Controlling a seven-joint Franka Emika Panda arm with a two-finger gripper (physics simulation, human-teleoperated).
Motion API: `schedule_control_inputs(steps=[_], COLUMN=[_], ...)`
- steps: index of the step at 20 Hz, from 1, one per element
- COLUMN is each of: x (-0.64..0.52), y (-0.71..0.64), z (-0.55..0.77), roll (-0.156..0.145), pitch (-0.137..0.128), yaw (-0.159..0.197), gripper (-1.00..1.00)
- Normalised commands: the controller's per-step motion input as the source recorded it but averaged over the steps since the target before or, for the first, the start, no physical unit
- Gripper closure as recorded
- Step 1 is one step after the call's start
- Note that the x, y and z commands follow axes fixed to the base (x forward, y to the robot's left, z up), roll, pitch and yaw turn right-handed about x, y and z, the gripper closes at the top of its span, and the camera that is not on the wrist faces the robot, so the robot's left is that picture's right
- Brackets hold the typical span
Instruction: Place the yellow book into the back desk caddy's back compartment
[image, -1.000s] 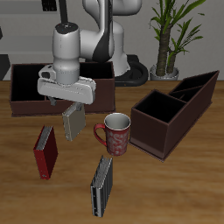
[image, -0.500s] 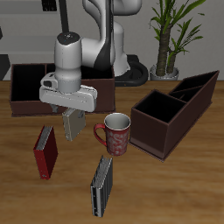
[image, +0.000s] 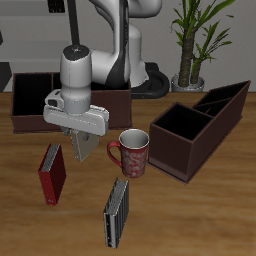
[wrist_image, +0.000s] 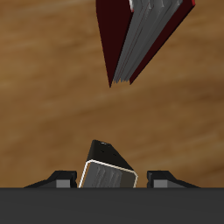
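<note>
pincer (image: 78, 136) around yellow book (image: 82, 143) on tabletop (image: 200, 215) | risk: slanted book snags back caddy (image: 30, 108) partition, slips, misses back compartment

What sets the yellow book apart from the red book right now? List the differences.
The yellow book has a dull tan-yellow cover; the red book is dark red. The yellow book stands on the table between the gripper's fingers; the red book rests on the table, nearer its front edge. Both are small, thin books with grey page edges.
</note>
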Motion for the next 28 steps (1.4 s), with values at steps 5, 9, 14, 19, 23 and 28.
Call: schedule_control_inputs(steps=[5,9,14,19,23,28], x=[0.05,0.00,0.01,-0.05,-0.18,-0.17], y=[0.01,0.09,0.10,0.10,0.12,-0.03], z=[-0.09,0.04,0.34,0.81,0.69,0.58], roll=[0.005,0.013,-0.001,-0.007,0.005,-0.019], pitch=[0.022,0.008,-0.023,-0.067,-0.052,-0.018], yaw=[-0.033,-0.017,0.032,0.046,0.051,0.027], gripper=[1.00,1.00,1.00,1.00,1.00,1.00])
